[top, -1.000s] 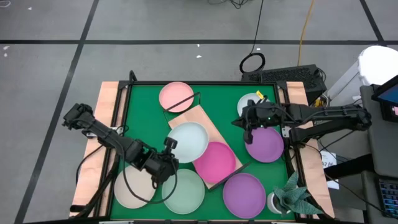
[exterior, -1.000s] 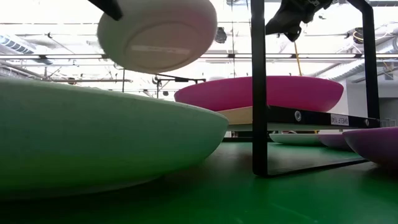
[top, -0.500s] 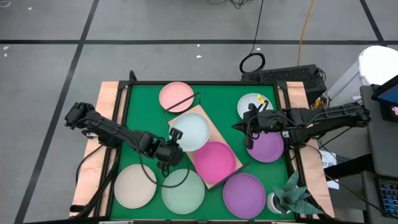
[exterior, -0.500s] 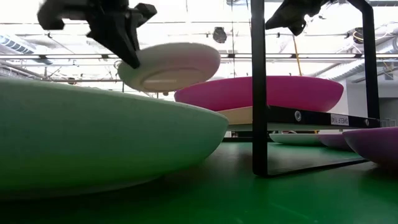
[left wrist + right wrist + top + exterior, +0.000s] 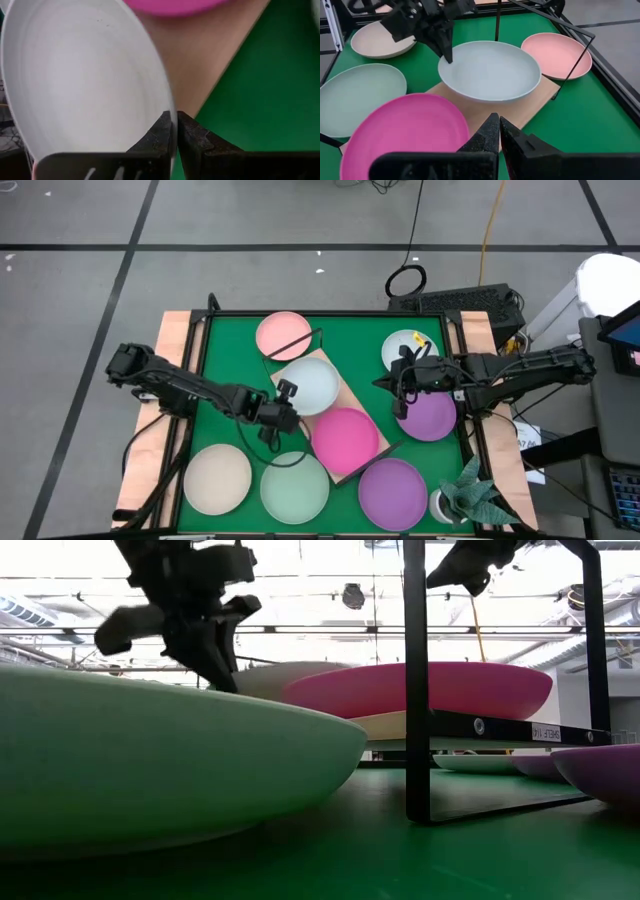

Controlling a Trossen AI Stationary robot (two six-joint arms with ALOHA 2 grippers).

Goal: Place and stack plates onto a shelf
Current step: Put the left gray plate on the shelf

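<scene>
Left hand (image 5: pixel 283 408) pinches the rim of the round shallow pale blue plate (image 5: pixel 306 388), which sits on the light wood shelf board (image 5: pixel 352 402) just beside the magenta plate (image 5: pixel 346 440). Fingers look nearly closed on the thin edge. Right hand (image 5: pixel 400 402) is closed, empty, hovering over the purple plate (image 5: pixel 430 415). Plates look light, rigid and slick: grip at the rim only, and release gently so they don't slide.
</scene>
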